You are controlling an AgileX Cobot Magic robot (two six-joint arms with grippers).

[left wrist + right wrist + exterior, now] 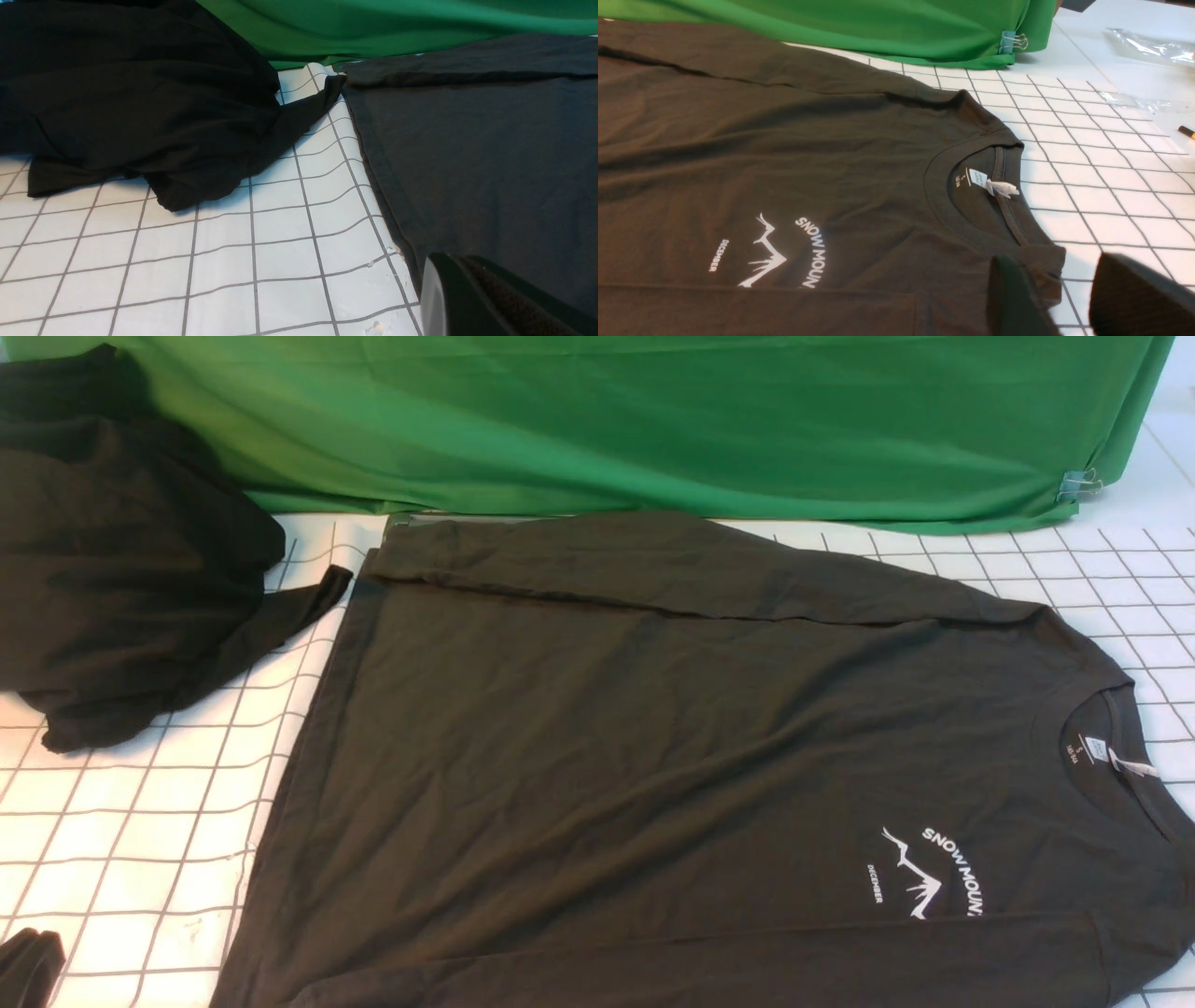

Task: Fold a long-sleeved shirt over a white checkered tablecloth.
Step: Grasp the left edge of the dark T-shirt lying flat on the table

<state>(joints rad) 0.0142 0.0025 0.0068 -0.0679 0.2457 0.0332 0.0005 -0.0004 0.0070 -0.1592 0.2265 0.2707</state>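
Shirt (653, 737) flat on checkered cloth (140, 840), green fabric (653, 420) behind; L gripper (460, 291) closed, R gripper (1057, 289) parted.

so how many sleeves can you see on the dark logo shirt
2. One sleeve lies across the far edge of the shirt, beside the green fabric; the other sleeve lies along its near edge, by the logo.

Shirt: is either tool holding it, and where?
Nothing held: right tool open at the shirt shoulder; left tool shut, apparently empty.

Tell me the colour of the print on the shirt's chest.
White print, clearest in the right wrist view.
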